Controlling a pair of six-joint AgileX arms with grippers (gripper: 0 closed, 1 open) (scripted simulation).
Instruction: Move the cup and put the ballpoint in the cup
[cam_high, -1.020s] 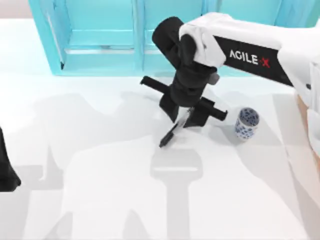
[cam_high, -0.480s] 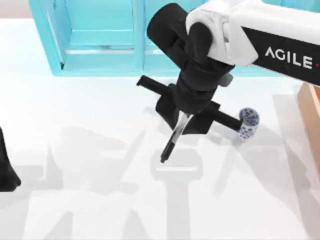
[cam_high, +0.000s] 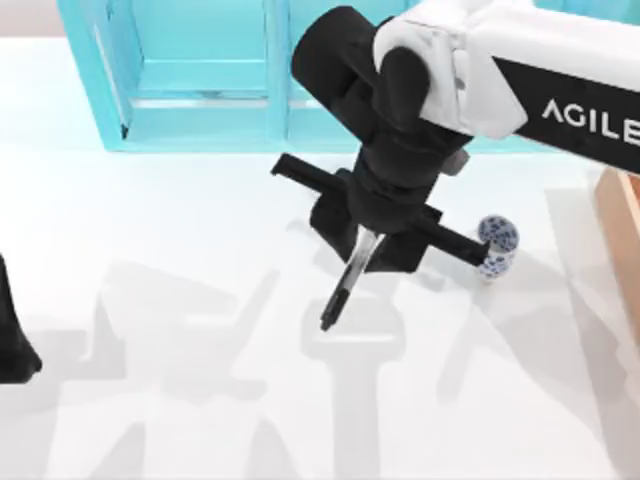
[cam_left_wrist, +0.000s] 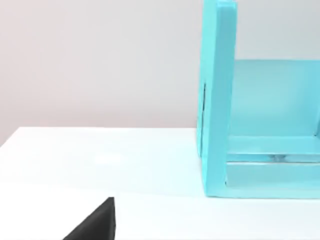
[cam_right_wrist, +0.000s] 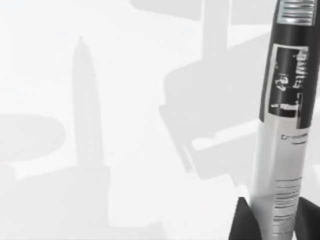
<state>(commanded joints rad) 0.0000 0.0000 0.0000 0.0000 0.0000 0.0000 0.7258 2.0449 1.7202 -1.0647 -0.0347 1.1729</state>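
Observation:
My right gripper (cam_high: 362, 250) hangs above the middle of the table, shut on the ballpoint (cam_high: 343, 287). The pen is black at both ends with a whitish printed barrel, and it slants down and towards the front from between the fingers. In the right wrist view the ballpoint (cam_right_wrist: 284, 145) rises from between two black fingertips (cam_right_wrist: 243, 223), with the bare tabletop well below. The cup (cam_high: 497, 246), white with a blue pattern, stands on the table to the right of the gripper, partly behind its black crossbar. My left arm (cam_high: 12, 340) is parked at the left edge.
A teal cabinet (cam_high: 200, 75) runs along the back of the table, and its side wall (cam_left_wrist: 218, 100) is seen in the left wrist view. A tan object (cam_high: 620, 215) sits at the right edge. The arm casts grey shadows on the white tabletop (cam_high: 200, 400).
My right arm has risen with the ballpoint, lifting it off the table. Its crossbar now overlaps the cup. The left arm has not moved.

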